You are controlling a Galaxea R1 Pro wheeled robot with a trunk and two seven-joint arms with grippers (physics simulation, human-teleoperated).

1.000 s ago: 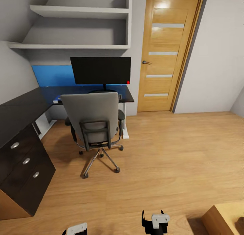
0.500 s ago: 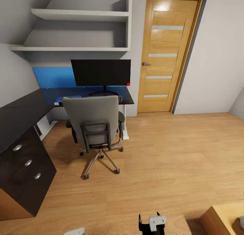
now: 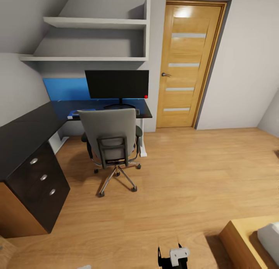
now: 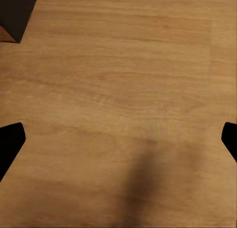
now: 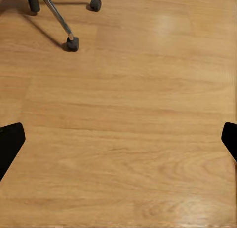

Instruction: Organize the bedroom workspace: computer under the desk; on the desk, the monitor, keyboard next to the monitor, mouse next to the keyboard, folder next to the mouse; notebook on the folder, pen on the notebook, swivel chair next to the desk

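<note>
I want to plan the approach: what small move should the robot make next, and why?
Probably roll backward, away from the swivel chair. It stands at the desk with its back to the camera, so its seat is hidden, and a stretch of bare floor lies between it and the right gripper, whose fingers are spread over nothing.

A wooden floor is stretching across the left wrist view, its pale boards running side to side. The left gripper is hanging above it with its jaws spread wide, two black fingertips poking in at opposite edges. A soft shadow is lying on the boards. A dark cabinet corner is sitting at one edge.
</note>
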